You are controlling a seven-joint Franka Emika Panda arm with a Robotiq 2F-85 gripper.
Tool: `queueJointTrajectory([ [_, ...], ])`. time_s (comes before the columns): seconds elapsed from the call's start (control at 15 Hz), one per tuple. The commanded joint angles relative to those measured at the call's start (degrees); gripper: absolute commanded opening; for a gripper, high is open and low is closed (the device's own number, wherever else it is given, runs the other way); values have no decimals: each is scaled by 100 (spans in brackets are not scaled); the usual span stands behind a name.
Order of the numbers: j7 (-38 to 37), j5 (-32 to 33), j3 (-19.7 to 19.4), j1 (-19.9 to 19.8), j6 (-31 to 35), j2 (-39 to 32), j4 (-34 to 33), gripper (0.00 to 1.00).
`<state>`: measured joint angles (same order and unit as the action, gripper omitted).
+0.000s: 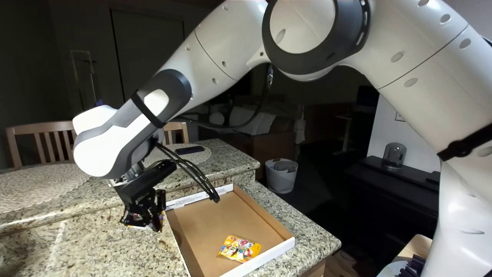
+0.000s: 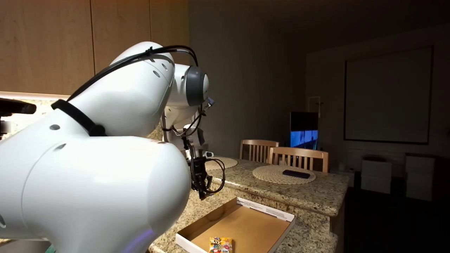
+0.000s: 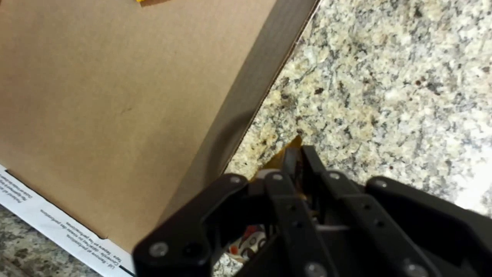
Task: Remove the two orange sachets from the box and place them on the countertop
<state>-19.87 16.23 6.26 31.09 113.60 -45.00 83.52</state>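
Note:
My gripper is shut on an orange sachet, mostly hidden by the fingers in the wrist view. In the exterior views the gripper points down just outside the box, low over the granite countertop. I cannot tell whether the held sachet touches the countertop. The other orange sachet lies flat in the box, near its front side. In the wrist view only its edge shows at the top, above the bare brown box bottom.
A raised granite ledge runs behind the box and gripper. Round placemats lie on it, with a dark flat object on one. Wooden chairs stand behind. The box wall stands close beside the fingers.

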Motion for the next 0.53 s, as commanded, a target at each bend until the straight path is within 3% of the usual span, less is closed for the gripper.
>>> queueJointTrajectory([
  [0.0,540,-43,164,-47,-300,-44,-208,5],
  [0.47,1175,-83,329,-79,-796,-98,-421,5],
])
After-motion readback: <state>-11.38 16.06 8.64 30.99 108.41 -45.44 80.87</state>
